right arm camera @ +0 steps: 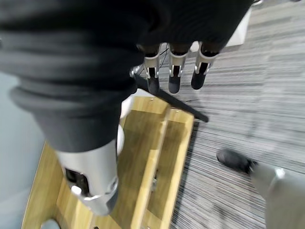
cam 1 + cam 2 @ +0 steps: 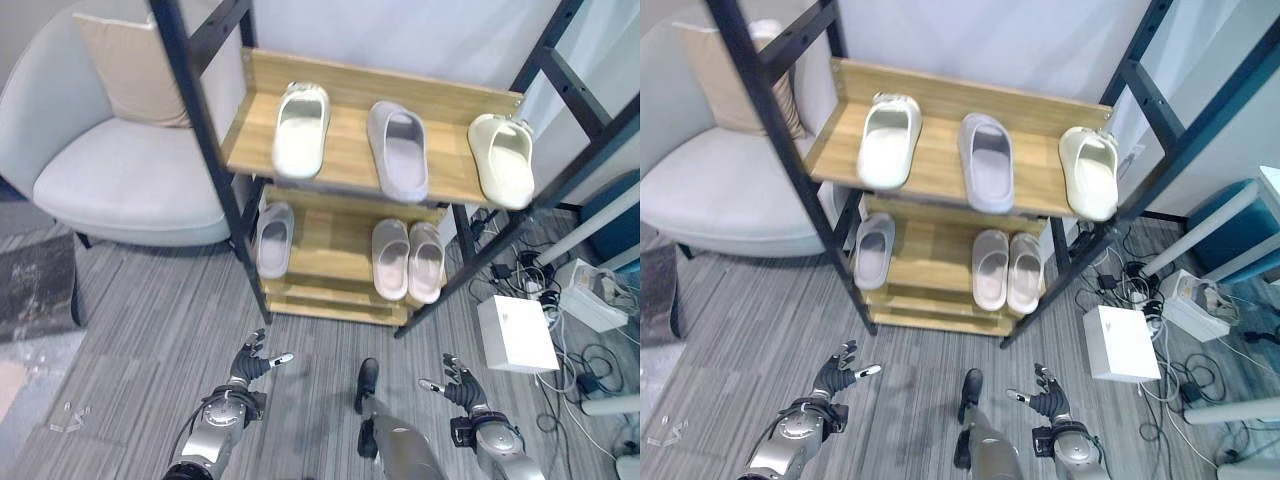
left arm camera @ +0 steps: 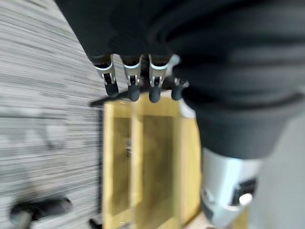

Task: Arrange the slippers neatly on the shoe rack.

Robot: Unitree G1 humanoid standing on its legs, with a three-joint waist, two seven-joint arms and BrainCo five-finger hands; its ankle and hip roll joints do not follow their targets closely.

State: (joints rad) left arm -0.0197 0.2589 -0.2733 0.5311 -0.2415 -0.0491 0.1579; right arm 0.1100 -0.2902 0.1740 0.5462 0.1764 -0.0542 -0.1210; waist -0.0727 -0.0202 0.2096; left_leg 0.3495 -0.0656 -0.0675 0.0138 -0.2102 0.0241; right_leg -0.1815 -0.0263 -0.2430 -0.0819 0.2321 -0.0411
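The shoe rack (image 2: 350,180), a black-framed stand with wooden shelves, is taken as the landmark. On its top shelf three slippers are seen, well apart: a cream slipper (image 2: 300,130) toward the rack's left end, a grey slipper (image 2: 398,150) in the middle, and a pale yellow slipper (image 2: 502,160) at the right end, its heel reaching past the front edge of the shelf. On the lower shelf a single grey slipper (image 2: 274,238) is placed at the left end beside the rack's post, and a pink pair (image 2: 408,259) is set side by side, touching, toward the right; bare wood is left between them.

In front of the rack an open stretch of grey carpet (image 2: 160,340) is seen. The left hand (image 2: 252,360) and the right hand (image 2: 458,384) are held low over this carpet, well apart from the rack; both are spread with fingers relaxed and nothing is held.

To the left of the rack an armchair (image 2: 120,170) with a cushion (image 2: 125,65) is found, close to the rack's post. To the rack's right a white box (image 2: 515,335) is seen on the floor.
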